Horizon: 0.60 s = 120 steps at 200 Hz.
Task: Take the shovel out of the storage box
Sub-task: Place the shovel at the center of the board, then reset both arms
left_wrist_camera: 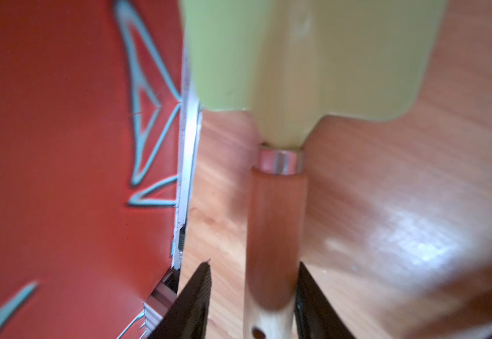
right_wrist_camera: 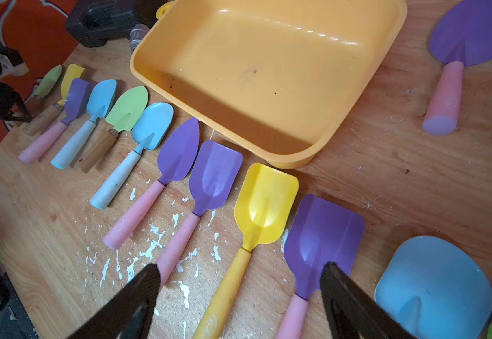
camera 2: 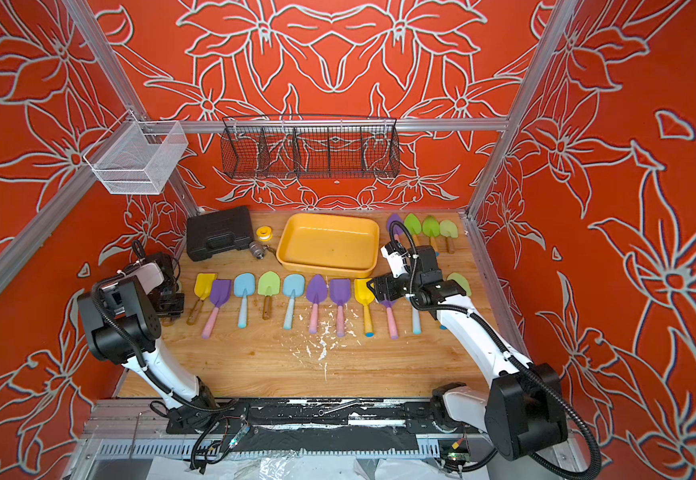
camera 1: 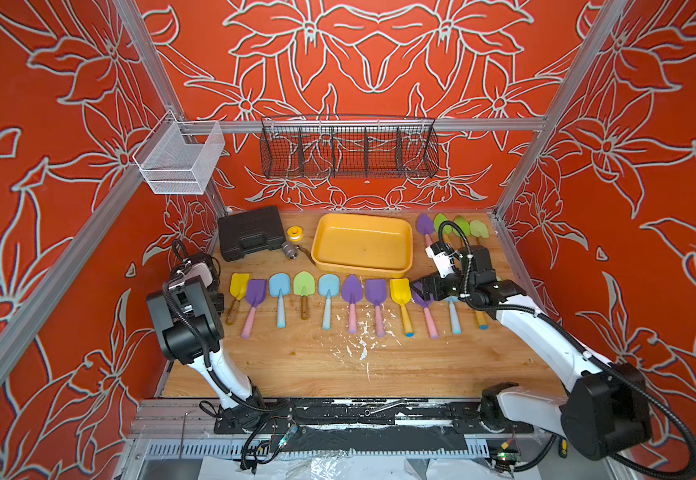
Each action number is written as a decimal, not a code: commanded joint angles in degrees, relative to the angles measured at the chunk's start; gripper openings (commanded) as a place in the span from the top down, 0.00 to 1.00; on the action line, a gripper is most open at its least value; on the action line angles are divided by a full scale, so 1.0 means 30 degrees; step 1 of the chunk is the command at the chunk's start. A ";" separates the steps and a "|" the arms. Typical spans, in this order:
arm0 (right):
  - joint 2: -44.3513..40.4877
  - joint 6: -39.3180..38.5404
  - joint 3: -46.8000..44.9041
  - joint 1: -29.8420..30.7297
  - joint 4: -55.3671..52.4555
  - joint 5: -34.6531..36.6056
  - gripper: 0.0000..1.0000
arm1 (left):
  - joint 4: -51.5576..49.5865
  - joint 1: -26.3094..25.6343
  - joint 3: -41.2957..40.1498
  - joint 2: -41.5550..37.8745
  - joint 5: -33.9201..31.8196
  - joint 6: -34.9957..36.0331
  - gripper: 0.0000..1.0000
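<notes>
Shovel (left_wrist_camera: 277, 205), pale green blade on a round wooden handle, lies on the bench (camera 1: 338, 365) at the near left: likely light, stiff, best gripped by the handle. Left claw (left_wrist_camera: 254, 264) straddles that handle, released, gap on one side. Right claw (right_wrist_camera: 240, 273) hangs spread above the shovel row (camera 1: 351, 289). Farther back, the storage box (camera 1: 362, 272) sits empty.

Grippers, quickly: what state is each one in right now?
Left gripper: open, jaws straddling the green shovel at its wooden handle, a gap on one side.
Right gripper: open, holding nothing, above the yellow shovel.
</notes>
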 commanded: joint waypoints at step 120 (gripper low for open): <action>-0.0458 -0.0352 0.0625 -0.0079 -0.0227 -0.0085 0.12 | -0.1181 0.0333 0.0297 -0.1913 0.0584 -0.1337 0.51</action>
